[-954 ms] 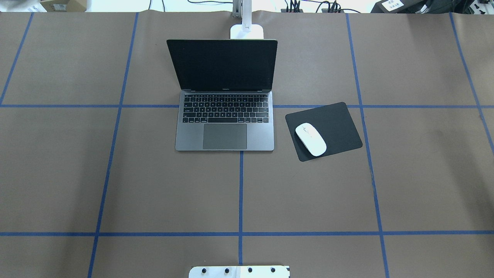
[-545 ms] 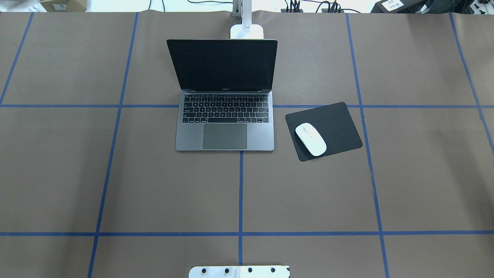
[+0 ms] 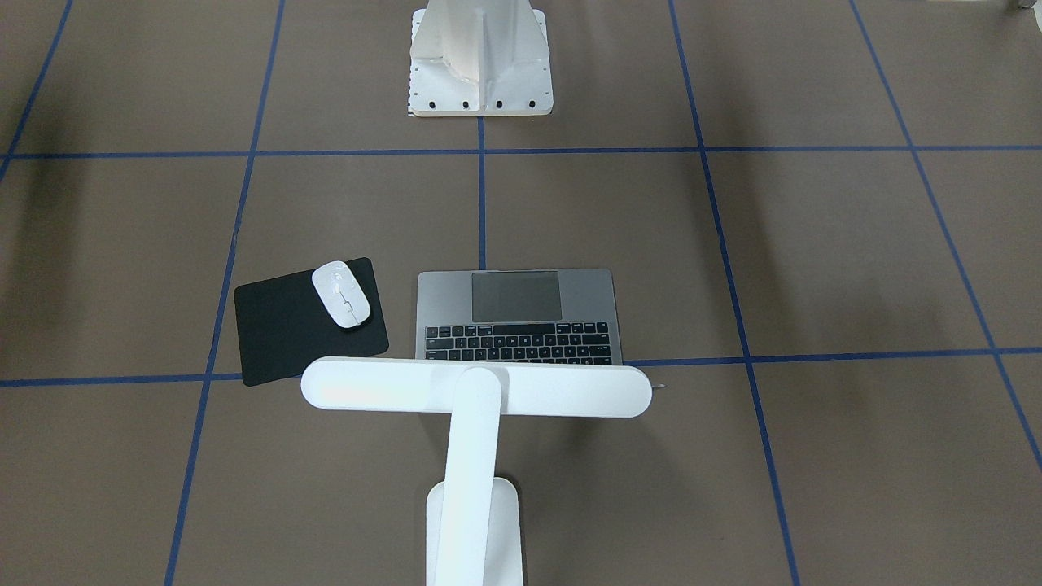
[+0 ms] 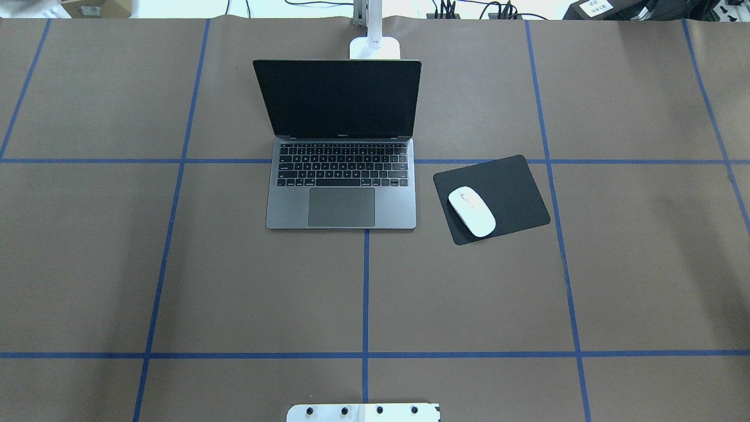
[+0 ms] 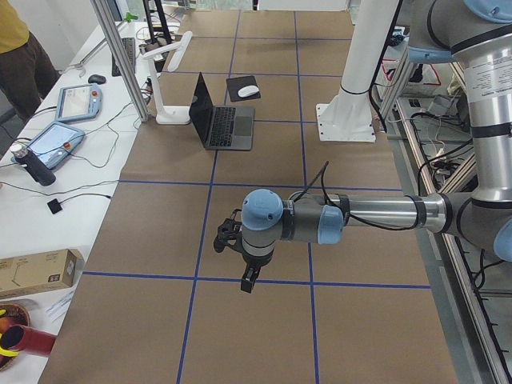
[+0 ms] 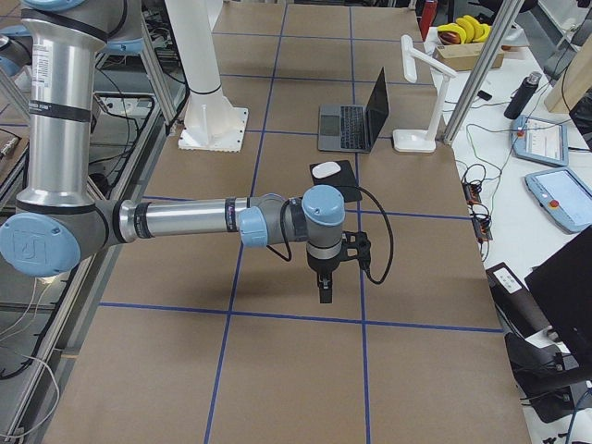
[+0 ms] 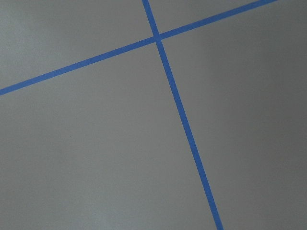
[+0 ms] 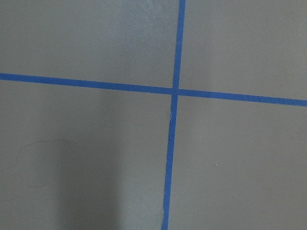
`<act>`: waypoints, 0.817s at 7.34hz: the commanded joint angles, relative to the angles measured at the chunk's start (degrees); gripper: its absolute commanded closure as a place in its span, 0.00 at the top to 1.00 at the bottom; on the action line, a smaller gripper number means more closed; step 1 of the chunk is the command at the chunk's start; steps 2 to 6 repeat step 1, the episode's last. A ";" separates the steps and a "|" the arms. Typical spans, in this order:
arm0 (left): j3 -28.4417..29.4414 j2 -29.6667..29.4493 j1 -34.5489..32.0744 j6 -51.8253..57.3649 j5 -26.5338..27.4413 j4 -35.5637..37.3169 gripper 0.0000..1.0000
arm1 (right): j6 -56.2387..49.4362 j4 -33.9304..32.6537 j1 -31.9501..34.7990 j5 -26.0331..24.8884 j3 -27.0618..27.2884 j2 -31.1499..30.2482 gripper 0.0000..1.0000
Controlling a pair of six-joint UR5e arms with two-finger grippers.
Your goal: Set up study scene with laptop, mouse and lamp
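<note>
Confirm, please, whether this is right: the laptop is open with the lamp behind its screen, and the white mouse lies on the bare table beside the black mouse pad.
Not quite: the mouse lies on the mouse pad, not beside it, as the overhead exterior view shows. The laptop is indeed open with the lamp behind its screen.

The laptop (image 4: 341, 176) is cased in matt metal, the mouse (image 4: 471, 211) in glossy plastic; the bench (image 4: 234, 281) is covered with matt paper.
</note>
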 commanded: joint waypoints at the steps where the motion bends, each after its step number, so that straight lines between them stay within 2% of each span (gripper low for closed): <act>1: -0.03 0.00 0.00 -0.03 -0.03 0.07 1.00 | -0.01 -0.05 0.00 0.00 -0.04 -0.05 1.00; 6: -0.03 0.00 0.00 -0.03 -0.03 0.07 1.00 | -0.01 -0.05 0.00 0.00 -0.04 -0.05 1.00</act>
